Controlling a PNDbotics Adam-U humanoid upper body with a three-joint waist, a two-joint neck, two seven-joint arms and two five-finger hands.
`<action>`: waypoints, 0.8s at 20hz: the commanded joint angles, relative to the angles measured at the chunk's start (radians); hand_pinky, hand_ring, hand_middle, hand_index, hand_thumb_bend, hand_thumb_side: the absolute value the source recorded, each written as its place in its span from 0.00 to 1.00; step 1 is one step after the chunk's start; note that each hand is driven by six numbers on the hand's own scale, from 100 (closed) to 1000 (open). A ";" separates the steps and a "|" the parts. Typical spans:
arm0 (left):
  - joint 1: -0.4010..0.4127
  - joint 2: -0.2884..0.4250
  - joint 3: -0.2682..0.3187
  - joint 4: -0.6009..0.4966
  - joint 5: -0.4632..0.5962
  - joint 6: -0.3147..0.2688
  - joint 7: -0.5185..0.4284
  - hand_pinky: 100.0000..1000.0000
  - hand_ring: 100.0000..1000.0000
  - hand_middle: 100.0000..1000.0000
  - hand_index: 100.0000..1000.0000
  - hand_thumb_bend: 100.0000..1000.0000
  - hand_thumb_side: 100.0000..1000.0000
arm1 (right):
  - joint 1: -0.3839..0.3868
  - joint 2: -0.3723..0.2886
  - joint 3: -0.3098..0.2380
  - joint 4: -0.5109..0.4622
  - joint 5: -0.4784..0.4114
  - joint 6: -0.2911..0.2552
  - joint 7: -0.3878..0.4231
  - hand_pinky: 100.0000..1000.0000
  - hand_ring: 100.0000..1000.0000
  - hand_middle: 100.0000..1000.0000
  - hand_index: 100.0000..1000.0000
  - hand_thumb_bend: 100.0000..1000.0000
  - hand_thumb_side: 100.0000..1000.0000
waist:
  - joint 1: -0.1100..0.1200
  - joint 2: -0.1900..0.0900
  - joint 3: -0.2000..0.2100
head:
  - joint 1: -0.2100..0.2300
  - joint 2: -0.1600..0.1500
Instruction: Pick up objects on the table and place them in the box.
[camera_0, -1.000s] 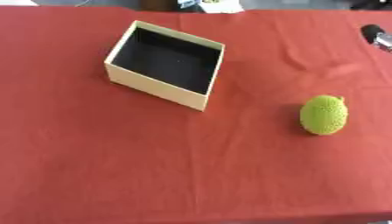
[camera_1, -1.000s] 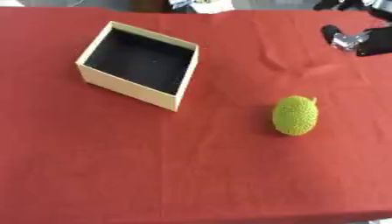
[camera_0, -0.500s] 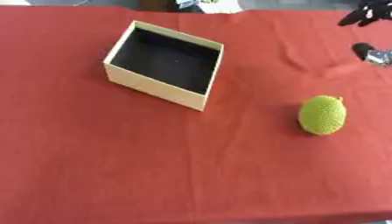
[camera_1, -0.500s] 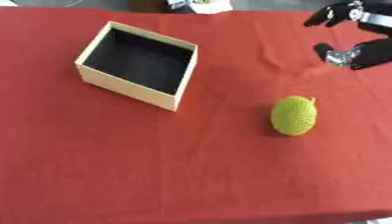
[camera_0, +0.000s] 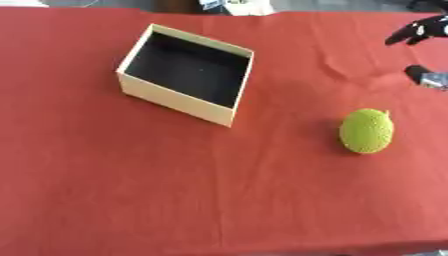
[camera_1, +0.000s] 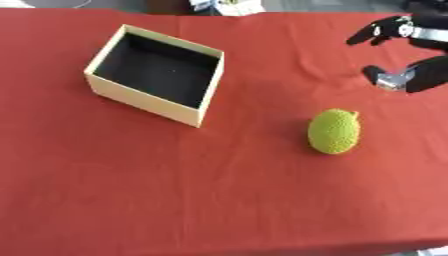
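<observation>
A bumpy yellow-green fruit (camera_1: 334, 131) lies on the red tablecloth, right of centre. A cream box (camera_1: 156, 74) with a dark inside stands open-topped at the upper left, turned at an angle. My right hand (camera_1: 404, 54) comes in from the upper right, above and to the right of the fruit and apart from it. Its fingers and thumb are spread, with nothing between them. My left hand shows in neither view.
The red cloth (camera_1: 175, 190) covers the whole table. A few small items (camera_1: 229, 6) lie past the far edge of the table. The table's front edge runs along the bottom of the views.
My right hand has come further in from the upper right and lowered toward the fruit. The fruit and the box have not moved.
</observation>
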 joint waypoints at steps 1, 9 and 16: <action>-0.005 0.015 0.000 -0.015 0.000 0.000 -0.004 0.52 0.85 0.87 0.63 0.08 0.70 | -0.006 -0.052 -0.009 0.001 -0.027 -0.003 0.024 0.88 0.94 0.85 0.92 0.00 0.39 | 0.000 -0.016 0.001 | 0.000 0.000; -0.002 0.018 -0.002 -0.015 -0.001 0.002 -0.006 0.52 0.85 0.87 0.63 0.08 0.70 | -0.011 -0.055 0.029 0.009 -0.095 -0.007 0.077 0.88 0.95 0.85 0.92 0.00 0.42 | -0.005 -0.020 0.001 | 0.005 0.004; 0.000 0.021 -0.003 -0.015 0.001 0.004 -0.008 0.52 0.85 0.87 0.63 0.08 0.70 | -0.034 -0.051 0.073 0.026 -0.142 -0.013 0.120 0.88 0.95 0.85 0.92 0.00 0.44 | -0.007 -0.025 0.002 | 0.006 0.006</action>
